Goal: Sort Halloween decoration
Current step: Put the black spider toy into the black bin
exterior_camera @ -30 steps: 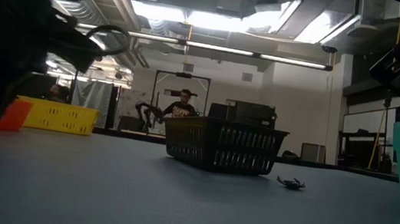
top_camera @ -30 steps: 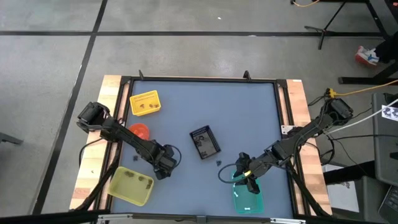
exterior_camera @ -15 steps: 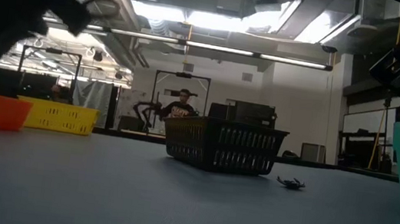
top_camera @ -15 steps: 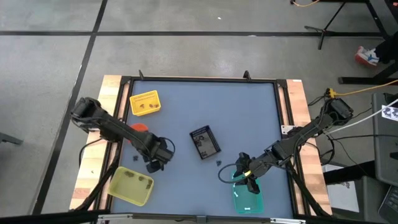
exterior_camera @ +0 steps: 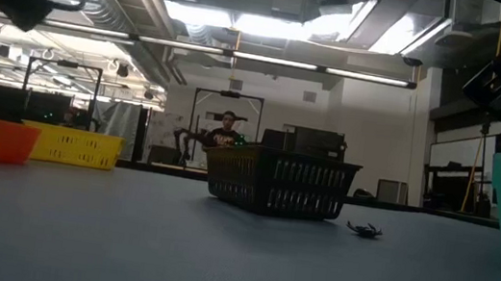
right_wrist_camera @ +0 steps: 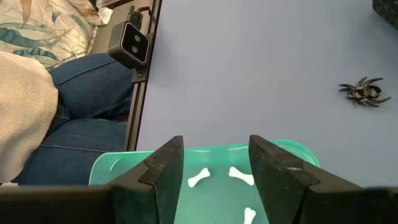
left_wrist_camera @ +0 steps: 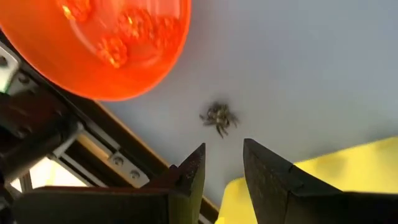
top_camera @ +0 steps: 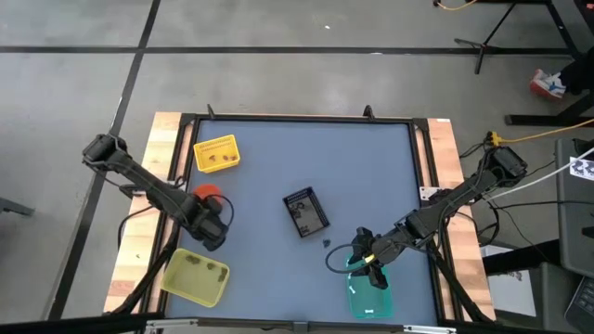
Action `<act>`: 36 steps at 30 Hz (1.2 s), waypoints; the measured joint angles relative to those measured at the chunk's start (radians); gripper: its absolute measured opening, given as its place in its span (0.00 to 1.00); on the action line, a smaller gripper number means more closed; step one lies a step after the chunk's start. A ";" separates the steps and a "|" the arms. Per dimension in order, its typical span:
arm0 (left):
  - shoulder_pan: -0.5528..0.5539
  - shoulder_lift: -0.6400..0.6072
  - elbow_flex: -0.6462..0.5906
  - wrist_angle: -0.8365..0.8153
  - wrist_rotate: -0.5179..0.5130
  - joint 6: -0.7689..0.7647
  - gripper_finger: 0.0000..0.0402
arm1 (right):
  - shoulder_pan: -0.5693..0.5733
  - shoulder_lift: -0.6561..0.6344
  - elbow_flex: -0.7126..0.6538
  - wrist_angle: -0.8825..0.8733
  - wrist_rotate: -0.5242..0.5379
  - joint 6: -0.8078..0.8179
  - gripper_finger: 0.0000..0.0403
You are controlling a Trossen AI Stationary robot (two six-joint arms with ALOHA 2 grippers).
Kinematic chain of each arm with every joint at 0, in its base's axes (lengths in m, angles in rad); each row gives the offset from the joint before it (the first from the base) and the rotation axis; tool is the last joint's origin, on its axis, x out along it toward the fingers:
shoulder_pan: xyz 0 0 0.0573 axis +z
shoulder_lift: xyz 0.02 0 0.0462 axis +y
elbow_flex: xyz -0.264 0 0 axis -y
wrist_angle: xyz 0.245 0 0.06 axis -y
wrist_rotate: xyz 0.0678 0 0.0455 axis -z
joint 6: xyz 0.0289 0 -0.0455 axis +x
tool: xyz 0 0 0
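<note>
Two claws seen | left claw (left_wrist_camera: pixel 217 165) moved back toward orange bowl (top_camera: pixel 208 194), now parted, empty, over small spider (left_wrist_camera: pixel 218 117) on counter (top_camera: pixel 306 158) | right claw (right_wrist_camera: pixel 211 163) parted, empty, above teal tray (right_wrist_camera: pixel 292 151) with bones (right_wrist_camera: pixel 200 178) | next: grab spider

Matt, smooth blue-grey tabletop (top_camera: pixel 353 167) with bare wood side rails (top_camera: pixel 163 139), glossy translucent plastic orange bowl (left_wrist_camera: pixel 106 43) and teal tray (right_wrist_camera: pixel 205 165) holding smooth white plastic bones (right_wrist_camera: pixel 198 179), black plastic mesh basket (exterior_camera: pixel 279 183), shiny dark plastic spider (right_wrist_camera: pixel 364 93).
</note>
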 joint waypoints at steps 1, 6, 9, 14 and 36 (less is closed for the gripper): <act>-0.004 0.000 -0.003 0.002 0.015 0.000 0.23 | 0.000 0.000 0.000 0.000 0.000 0.000 0.45; -0.006 0.005 -0.047 0.030 0.094 -0.073 0.25 | 0.000 0.000 0.000 0.000 0.000 0.000 0.45; -0.006 0.005 -0.092 0.071 0.147 -0.111 0.29 | 0.000 0.000 0.000 -0.001 0.000 0.000 0.45; -0.006 0.005 -0.155 0.173 0.182 -0.196 0.38 | 0.000 0.000 0.000 -0.001 0.000 0.000 0.45; -0.003 0.005 -0.216 0.278 0.131 -0.459 0.42 | 0.000 0.000 0.000 -0.036 0.017 -0.022 0.45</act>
